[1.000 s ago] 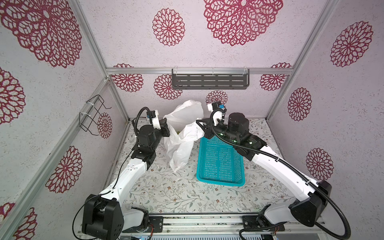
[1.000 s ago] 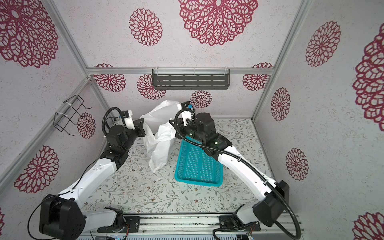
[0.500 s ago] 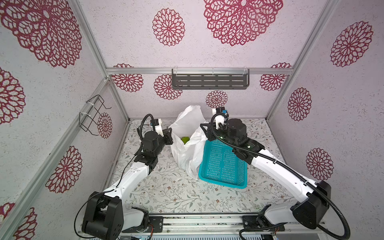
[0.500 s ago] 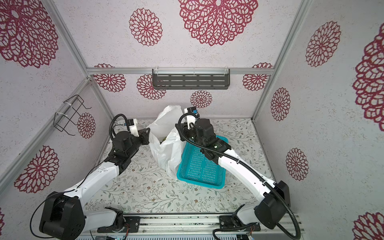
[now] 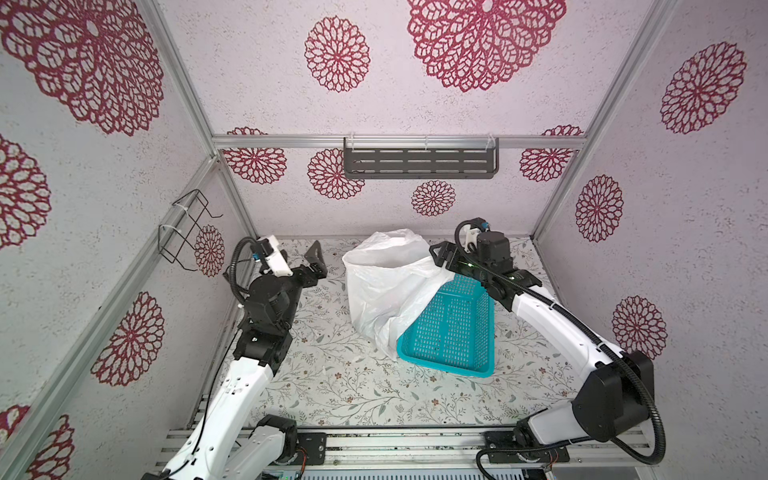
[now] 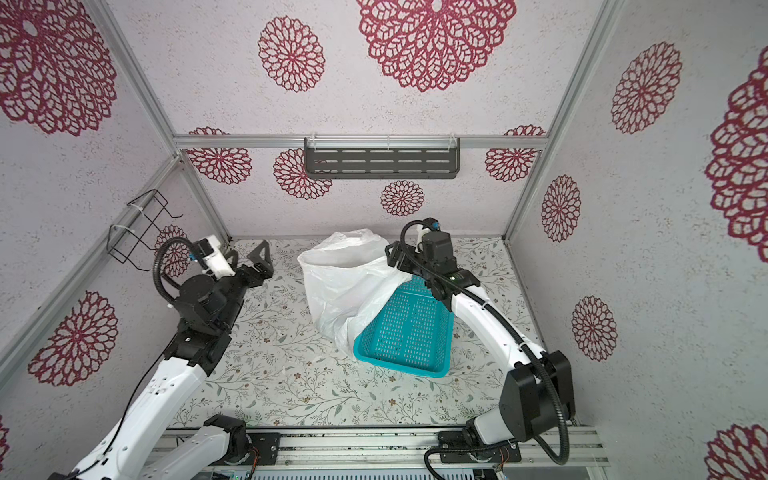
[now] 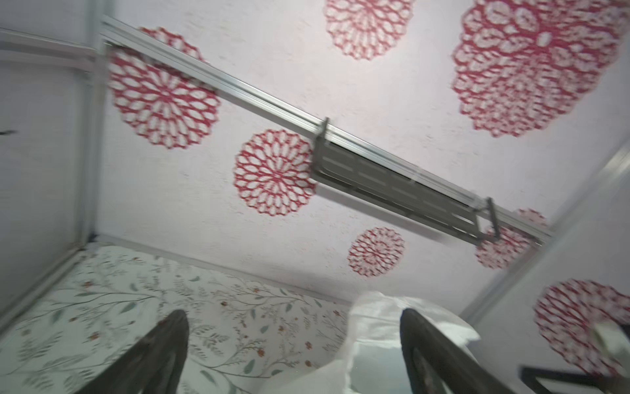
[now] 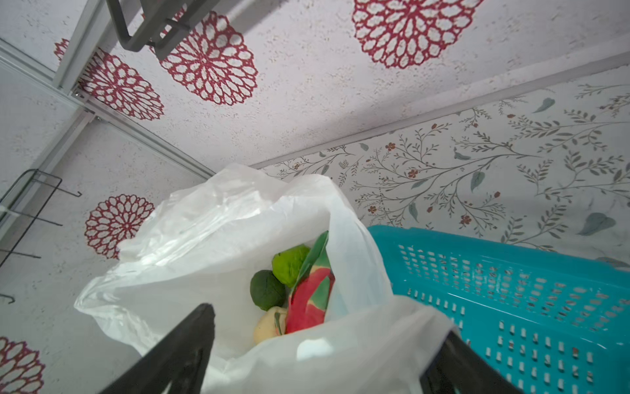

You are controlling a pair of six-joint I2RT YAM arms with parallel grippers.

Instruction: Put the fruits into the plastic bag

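Note:
The white plastic bag point(image 5: 386, 286) point(image 6: 345, 282) stands slumped at the back middle of the floral table, mouth up. In the right wrist view the fruits lie inside the bag point(image 8: 211, 238): a light-green ball point(image 8: 289, 264), a dark green one point(image 8: 267, 290), a red one with green point(image 8: 312, 296) and a pale one point(image 8: 269, 327). Both top views hide them. My left gripper point(image 5: 316, 262) point(image 7: 293, 317) is open, left of the bag and apart from it. My right gripper point(image 5: 440, 253) point(image 8: 327, 322) is open at the bag's right rim, with loose plastic lying between its fingers.
A teal perforated basket point(image 5: 440, 365) point(image 6: 399, 368) point(image 8: 511, 273) lies flat on the table at the bag's right side, under my right arm, with nothing seen in it. A grey shelf point(image 5: 419, 164) hangs on the back wall and a wire rack point(image 5: 187, 232) on the left wall.
Both grippers went from shut on the bag's handles to open and let it go. The lifted bag came down onto the table, and the left gripper drew away to the left.

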